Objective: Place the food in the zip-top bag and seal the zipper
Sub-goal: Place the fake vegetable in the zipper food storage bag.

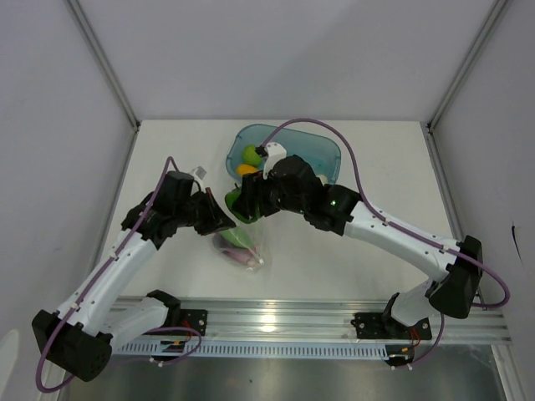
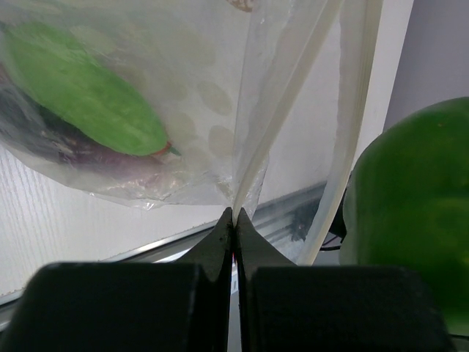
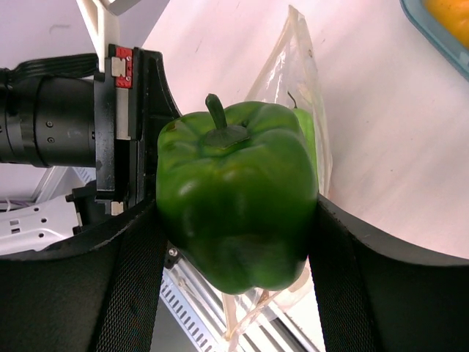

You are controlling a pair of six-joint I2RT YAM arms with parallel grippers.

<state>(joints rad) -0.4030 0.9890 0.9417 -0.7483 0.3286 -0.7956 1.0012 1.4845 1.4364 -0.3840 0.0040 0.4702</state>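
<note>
- The left hand (image 2: 233,220) is pinched tight on the mouth edge of the bag (image 2: 205,110), holding one lip. The rest of the bag lies on the worktop (image 1: 401,167).
- A light green vegetable (image 2: 80,92) and an eggplant (image 2: 66,150) sit inside, beyond its fingertips.
- The right hand (image 3: 234,242) clamps a green pepper (image 3: 231,176) between both fingers, just beside the left hand, with the bag mouth behind it.
- Best approach, as I judge it: steer the pepper into the gap beside the pinch, push it past the lip, then release.
- The pepper looks wide for the opening and may snag.
</note>
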